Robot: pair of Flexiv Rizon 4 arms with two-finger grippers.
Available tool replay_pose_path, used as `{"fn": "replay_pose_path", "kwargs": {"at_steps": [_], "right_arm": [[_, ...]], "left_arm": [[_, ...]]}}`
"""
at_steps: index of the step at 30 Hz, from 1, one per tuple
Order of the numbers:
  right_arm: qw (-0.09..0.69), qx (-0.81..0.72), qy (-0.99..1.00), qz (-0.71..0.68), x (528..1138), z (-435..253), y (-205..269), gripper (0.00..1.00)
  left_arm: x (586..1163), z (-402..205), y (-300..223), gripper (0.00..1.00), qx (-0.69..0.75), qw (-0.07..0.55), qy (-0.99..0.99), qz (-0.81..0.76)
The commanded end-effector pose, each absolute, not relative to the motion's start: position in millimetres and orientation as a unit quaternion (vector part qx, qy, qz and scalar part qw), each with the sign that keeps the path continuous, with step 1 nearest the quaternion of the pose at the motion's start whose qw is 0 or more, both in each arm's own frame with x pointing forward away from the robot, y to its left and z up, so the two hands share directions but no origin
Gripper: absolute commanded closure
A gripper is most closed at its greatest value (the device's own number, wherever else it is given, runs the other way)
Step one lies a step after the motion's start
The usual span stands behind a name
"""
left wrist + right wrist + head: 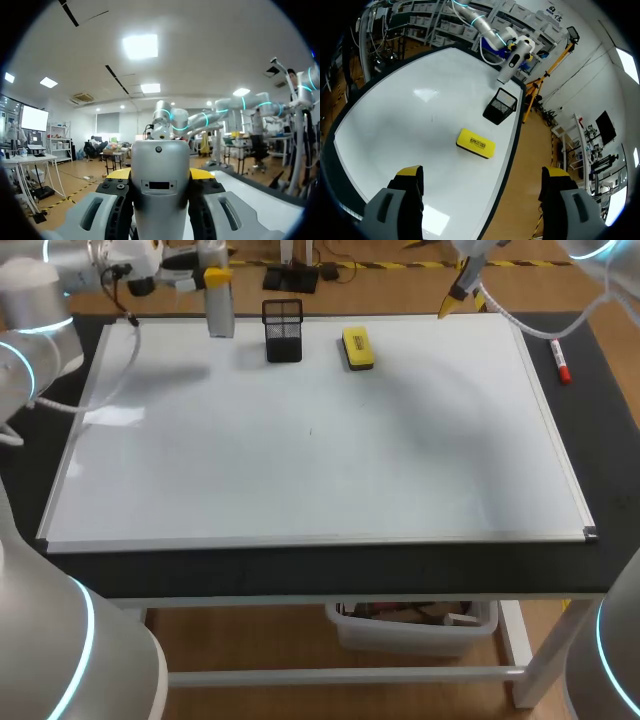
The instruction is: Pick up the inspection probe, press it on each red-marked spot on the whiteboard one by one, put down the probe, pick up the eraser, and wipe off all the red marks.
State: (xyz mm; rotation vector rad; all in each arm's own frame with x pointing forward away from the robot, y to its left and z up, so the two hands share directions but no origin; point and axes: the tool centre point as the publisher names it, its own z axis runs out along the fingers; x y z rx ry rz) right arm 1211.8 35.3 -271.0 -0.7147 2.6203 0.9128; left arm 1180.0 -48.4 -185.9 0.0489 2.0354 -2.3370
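Grey probe [219, 312], pinched upright from both sides by the yellow tips of the left gripper [218, 278], up by the far left corner of the whiteboard [320, 490]. Its lower end hung above the board, not touching it. Right next to it along the far edge sat a black mesh cup [283, 332], and a bit further toward the middle of that edge lay the yellow eraser [357, 348]. Right gripper [482, 172] was spread wide with nothing in it, hanging above the far right part of the board, looking down at the eraser. Red marker [561, 362] off on the right edge of the table.

Honestly couldn't spot a single red spot on the board, just a tiny dark speck near the middle.

My take on doing this bit well:
- keep the probe dead vertical and come straight down, no dragging
- press lightly, then lift fully clear before sliding over to the next spot
- give that mesh cup some room, probably easy to clip
- set the probe down near the far edge, away from the eraser
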Motion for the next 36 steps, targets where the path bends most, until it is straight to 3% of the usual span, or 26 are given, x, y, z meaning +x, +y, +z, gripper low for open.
{"fn": "replay_pose_path", "kwargs": {"at_steps": [1, 20, 36], "right_arm": [[0.138, -0.248, 0.907, 0.313, 1210, -269, 35, 0.00], [0.138, -0.248, 0.907, 0.313, 1210, -269, 35, 0.00], [0.138, -0.248, 0.907, 0.313, 1210, -269, 35, 0.00]], "left_arm": [[1217, -178, -61, 1.00, 0.104, -0.053, 0.655, -0.747], [1257, -157, -128, 1.00, 0.142, -0.049, 0.643, -0.751], [1253, -168, -135, 1.00, 0.173, -0.082, 0.633, -0.750]]}}
